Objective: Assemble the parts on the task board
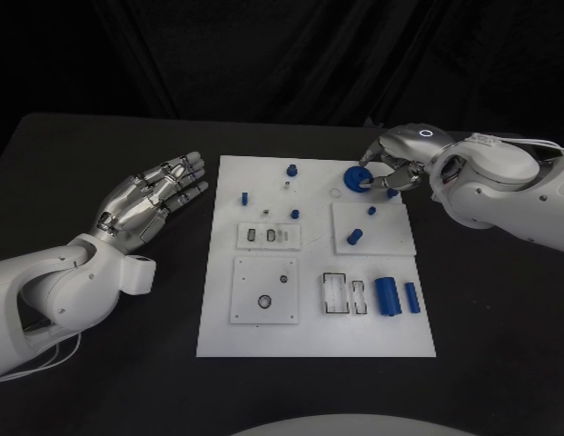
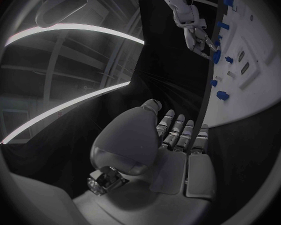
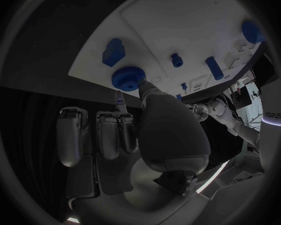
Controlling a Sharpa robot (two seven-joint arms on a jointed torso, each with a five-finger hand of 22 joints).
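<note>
The white task board (image 1: 314,336) lies in the middle of the black table. At its far right corner my right hand (image 1: 402,165) pinches a round blue part (image 1: 358,179) just over the board. In the right wrist view the thumb tip presses that round blue part (image 3: 128,77), next to a blue block (image 3: 113,51). My left hand (image 1: 151,202) hovers left of the board, fingers stretched out and apart, holding nothing; the left wrist view shows the left hand (image 2: 178,135) beside the board's edge (image 2: 253,80).
Small blue pegs (image 1: 291,169) (image 1: 243,196) (image 1: 295,214) stand on the board's far half. A short blue cylinder (image 1: 355,237) sits on a raised square plate (image 1: 393,241). Two larger blue cylinders (image 1: 387,295) (image 1: 411,297) lie near the right edge beside slotted holders (image 1: 343,293).
</note>
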